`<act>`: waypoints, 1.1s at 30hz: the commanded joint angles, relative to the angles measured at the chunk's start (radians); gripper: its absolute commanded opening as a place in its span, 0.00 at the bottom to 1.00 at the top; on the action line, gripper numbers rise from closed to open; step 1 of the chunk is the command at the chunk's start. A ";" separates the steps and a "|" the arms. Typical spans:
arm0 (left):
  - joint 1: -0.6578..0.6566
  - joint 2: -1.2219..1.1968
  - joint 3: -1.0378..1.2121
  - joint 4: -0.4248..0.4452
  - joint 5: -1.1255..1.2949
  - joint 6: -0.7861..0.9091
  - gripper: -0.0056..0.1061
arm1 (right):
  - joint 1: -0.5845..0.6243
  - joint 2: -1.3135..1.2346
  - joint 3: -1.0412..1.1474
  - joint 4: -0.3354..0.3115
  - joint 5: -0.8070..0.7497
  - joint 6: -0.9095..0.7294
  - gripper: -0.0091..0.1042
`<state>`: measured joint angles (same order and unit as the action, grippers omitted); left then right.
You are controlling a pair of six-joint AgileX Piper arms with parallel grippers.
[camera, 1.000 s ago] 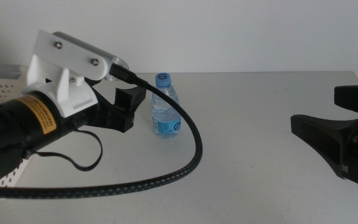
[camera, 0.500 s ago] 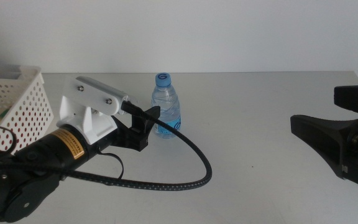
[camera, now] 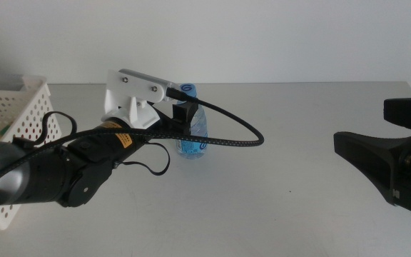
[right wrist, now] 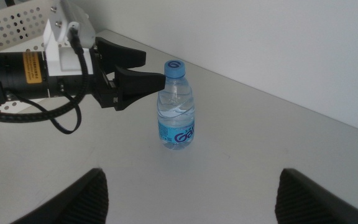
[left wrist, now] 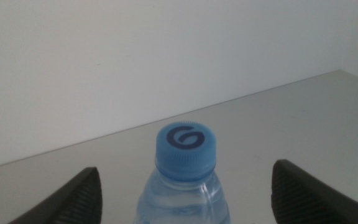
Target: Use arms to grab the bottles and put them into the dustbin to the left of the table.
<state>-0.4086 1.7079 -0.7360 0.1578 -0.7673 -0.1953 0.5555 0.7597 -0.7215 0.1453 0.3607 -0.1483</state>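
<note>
The water bottle stood upright on the table, a smooth matte light-grey top; it served as the landmark. It was clear ribbed plastic with a round blue ridged cap bearing a dark swirl mark, and a blue label band low on its body.

The left gripper was right at the bottle, at neck height. Its two black wedge-shaped jaws were spread wide, one on each side of the bottle. In the left wrist view there was a clear gap on both sides of the cap, so nothing was gripped. In the right wrist view one jaw tip looked to reach the bottle's shoulder, but contact could not be told.

Behind the jaws was a white blocky plastic housing with two screws, then a dark cylindrical arm body with a yellow label. A thick black braided cable looped from the housing across the front of the bottle.

The dustbin, a white rectangular plastic basket with walls full of round holes, sat well to the left of the bottle.

The right gripper rested far right of the bottle, its black angular jaws wide apart and holding nothing.
</note>
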 commanded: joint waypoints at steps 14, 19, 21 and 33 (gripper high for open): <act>0.002 0.233 -0.197 -0.014 -0.120 -0.008 0.89 | 0.005 -0.008 -0.038 -0.002 -0.067 -0.012 0.74; 0.002 0.323 -0.227 -0.014 -0.204 -0.008 0.89 | 0.005 -0.008 -0.038 -0.002 -0.067 -0.012 0.74; 0.002 0.353 -0.239 -0.013 -0.234 -0.008 0.89 | 0.005 -0.008 -0.038 -0.002 -0.067 -0.012 0.74; 0.002 0.353 -0.246 0.005 -0.163 -0.008 0.22 | 0.005 -0.008 -0.038 -0.002 -0.067 -0.012 0.74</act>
<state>-0.4086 2.1235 -0.9595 0.1768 -0.9007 -0.1934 0.5555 0.7593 -0.7215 0.1453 0.3607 -0.1483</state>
